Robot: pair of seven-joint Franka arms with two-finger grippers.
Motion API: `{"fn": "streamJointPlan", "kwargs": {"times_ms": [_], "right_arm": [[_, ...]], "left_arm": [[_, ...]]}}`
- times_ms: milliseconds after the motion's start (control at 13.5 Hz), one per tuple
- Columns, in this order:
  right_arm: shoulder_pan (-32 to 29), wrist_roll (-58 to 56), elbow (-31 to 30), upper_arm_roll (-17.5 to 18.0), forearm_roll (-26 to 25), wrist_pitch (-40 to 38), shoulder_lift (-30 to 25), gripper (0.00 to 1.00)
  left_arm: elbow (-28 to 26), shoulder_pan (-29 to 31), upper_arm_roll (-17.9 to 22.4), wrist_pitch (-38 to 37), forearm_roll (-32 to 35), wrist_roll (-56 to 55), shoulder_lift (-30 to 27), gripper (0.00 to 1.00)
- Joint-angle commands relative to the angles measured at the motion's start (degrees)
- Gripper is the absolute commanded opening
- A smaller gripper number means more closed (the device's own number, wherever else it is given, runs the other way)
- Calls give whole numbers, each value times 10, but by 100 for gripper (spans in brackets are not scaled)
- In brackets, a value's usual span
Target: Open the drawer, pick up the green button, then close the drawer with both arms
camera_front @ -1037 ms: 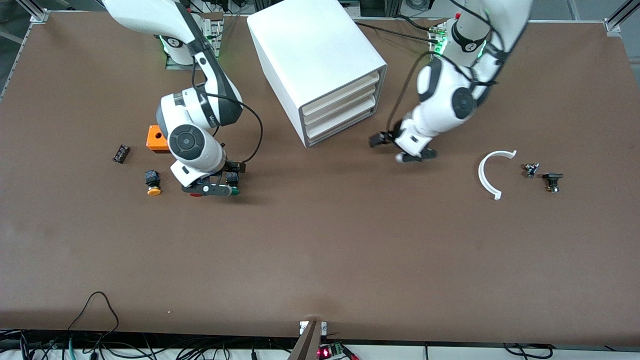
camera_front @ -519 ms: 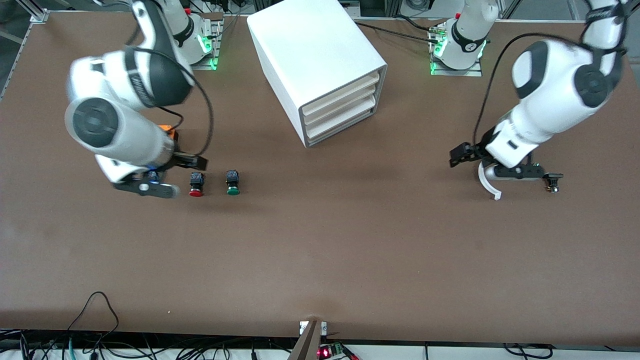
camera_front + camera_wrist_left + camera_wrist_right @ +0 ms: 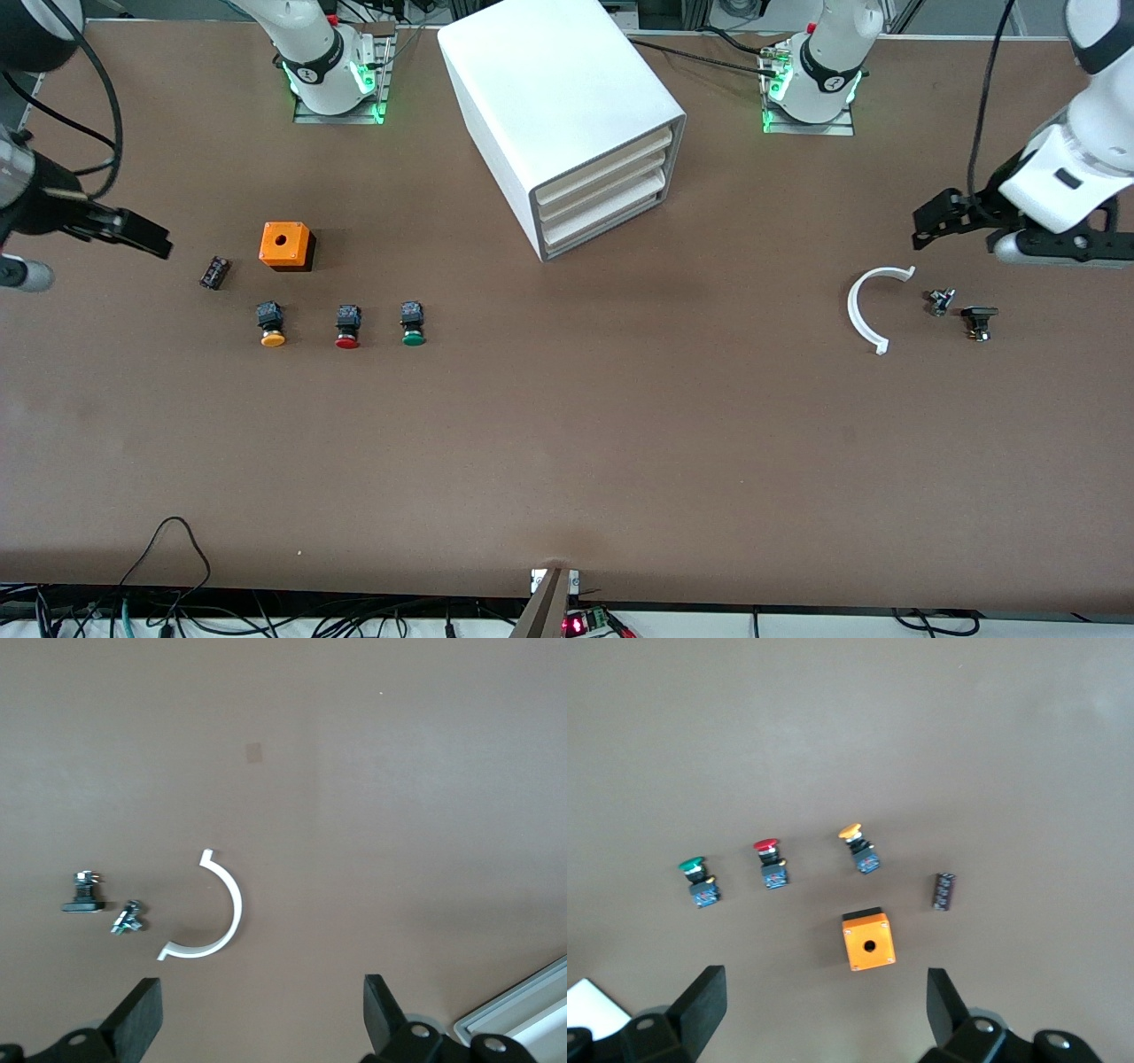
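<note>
Table [image 3: 567, 461]: broad brown table, everything spread out on it and both arms pulled up high at its two ends.
Cabinet [image 3: 549, 97]: big white boxy cabinet in the middle, three shallow cream-fronted drawers, all flush.
Drawer [image 3: 611, 223]: the lowest of the three, shut, nothing poking out of it.
Left gripper [image 3: 266, 1019]: black two-finger gripper over the left arm's end of the table, fingers spread wide and empty, above the white plastic half-ring [image 3: 870, 306] and two small black-and-metal bolts [image 3: 961, 310].
Right gripper [image 3: 824, 1010]: over the right arm's end of the table, fingers released and empty, looking down on the button row.
Orange box [image 3: 285, 245]: square orange box with a round hole on top, farther from the front camera than the buttons.
Button [image 3: 412, 322]: small green-capped, black-bodied push button lying on the table, at the cabinet end of a row with the red-capped button [image 3: 347, 326] and yellow-orange-capped button [image 3: 271, 324].
Step in hand: looks like the wrap-up, both arms clear.
Doing it well: check the drawer front sits flush, keep both grippers high and away from the loose parts.
</note>
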Motion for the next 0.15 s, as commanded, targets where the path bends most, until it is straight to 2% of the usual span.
{"fn": "streamJointPlan", "kwargs": {"times_ms": [0, 74], "right_arm": [[-28, -61, -6, 27, -20, -6, -18, 100], [-28, -86, -6, 19, -15, -6, -22, 100]], "left_arm": [[14, 1, 2, -12, 13, 25, 12, 100], [17, 1, 2, -12, 13, 25, 13, 100]]}}
